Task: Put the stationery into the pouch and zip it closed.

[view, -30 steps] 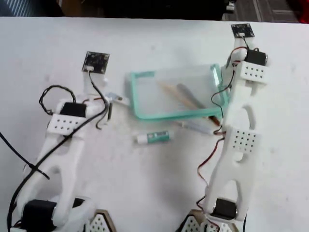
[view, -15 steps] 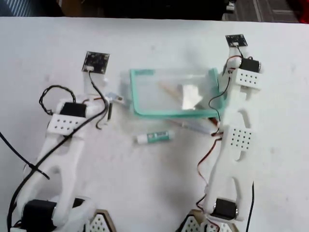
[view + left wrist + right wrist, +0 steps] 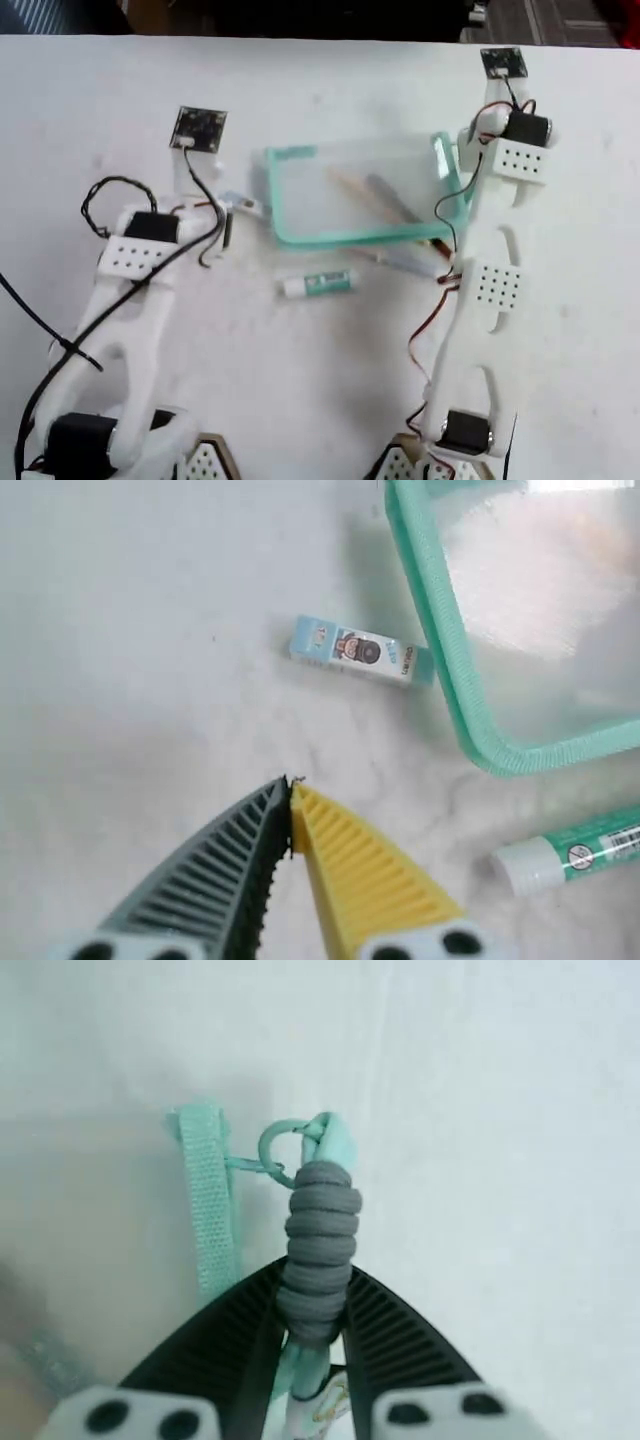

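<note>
A clear pouch with a teal rim point(image 3: 300, 237) lies mid-table, with a pencil point(image 3: 360, 193) and a grey item beneath it. The right gripper point(image 3: 318, 1282) is shut on the grey cord zipper pull point(image 3: 322, 1222) at the pouch's right end point(image 3: 443, 160). My left gripper point(image 3: 290, 786) is shut with nothing in it and hovers over the table near the pouch's left corner point(image 3: 470, 730). A small blue eraser point(image 3: 360, 652) lies beside that rim, seen from above as the eraser point(image 3: 243, 205). A green-labelled glue stick point(image 3: 317, 284) lies in front of the pouch.
Pens point(image 3: 408, 260) lie against the pouch's near edge beside the right arm point(image 3: 490, 290). Loose black cable point(image 3: 105, 190) loops by the left arm. Two small black square boards point(image 3: 199, 127) sit on the robot arms. Open tabletop lies in front of the glue stick.
The right gripper moved slightly toward the near side and came back while holding the zipper pull, and the pouch slid slightly left. The left arm stayed still.
</note>
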You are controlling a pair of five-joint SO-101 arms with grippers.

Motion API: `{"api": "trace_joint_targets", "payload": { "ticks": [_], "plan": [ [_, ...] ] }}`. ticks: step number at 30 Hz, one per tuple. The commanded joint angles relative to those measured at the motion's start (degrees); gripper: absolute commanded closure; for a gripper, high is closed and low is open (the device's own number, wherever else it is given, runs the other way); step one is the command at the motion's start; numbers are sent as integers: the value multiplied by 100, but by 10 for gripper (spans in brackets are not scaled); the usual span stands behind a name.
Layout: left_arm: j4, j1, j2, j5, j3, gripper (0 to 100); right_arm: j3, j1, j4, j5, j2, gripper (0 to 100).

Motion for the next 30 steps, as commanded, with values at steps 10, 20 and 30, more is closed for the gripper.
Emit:
{"api": "trace_joint_targets", "payload": {
  "ticks": [10,20,30],
  "plan": [
    [-114,-4,4,0,-35,973,-308,-215,585,-18,-2141,975],
    [-114,-31,4,0,-35,973,-308,-936,602,-35,-3697,975],
    [220,-4,-40,35,-44,973,-281,-1921,602,-44,-5226,975]
  ]
}}
